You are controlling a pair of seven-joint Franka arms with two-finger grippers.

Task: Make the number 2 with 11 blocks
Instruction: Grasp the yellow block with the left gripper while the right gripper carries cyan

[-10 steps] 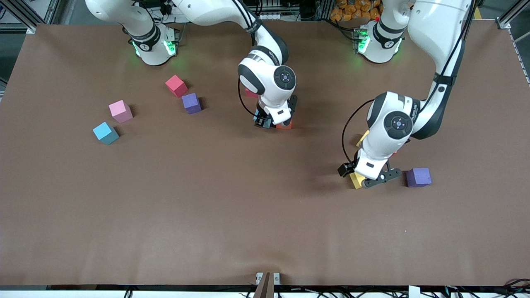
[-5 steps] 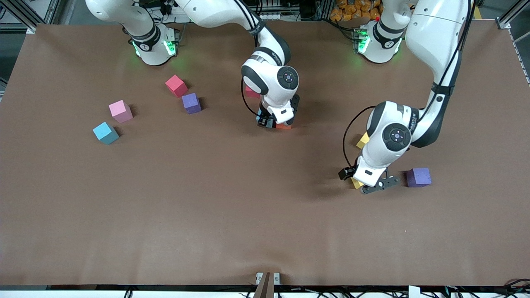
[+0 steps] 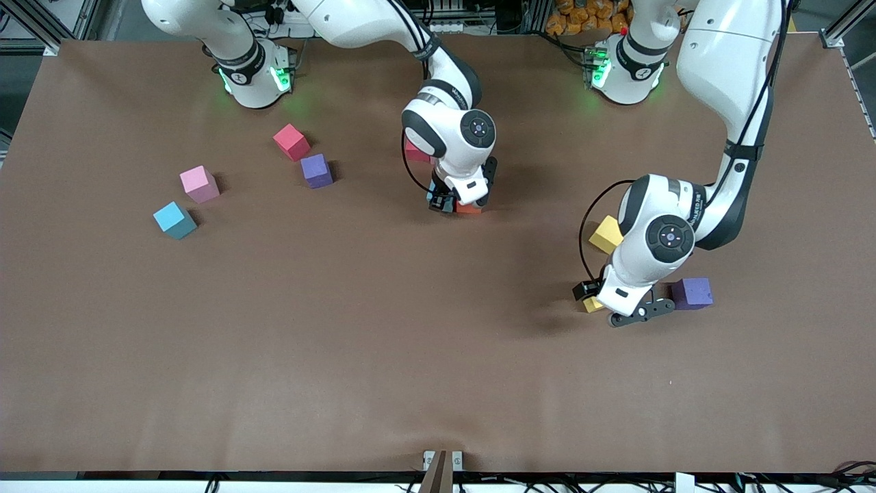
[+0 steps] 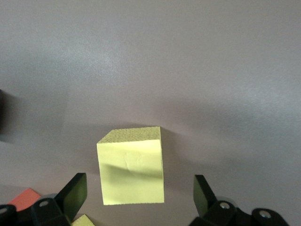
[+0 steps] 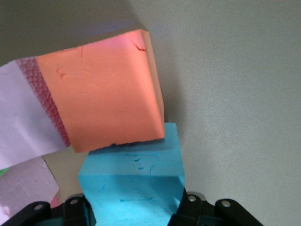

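Matte, foam-like yellow block (image 4: 131,167); dull brown table (image 3: 342,329).

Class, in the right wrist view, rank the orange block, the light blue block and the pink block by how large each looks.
1. Orange block.
2. Light blue block, held in the right claw, so nearness exaggerates it.
3. Pink block, mostly hidden, so unsure.

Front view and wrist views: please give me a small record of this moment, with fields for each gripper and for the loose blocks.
left gripper: open, low over a yellow block, fingers either side, not gripping
right gripper: shut on light blue block, beside an orange block at mid-table
loose blocks, right arm's end: red block, purple block, pink block, second light blue block
loose blocks, left arm's end: second yellow block, second purple block
number 2: not yet formed
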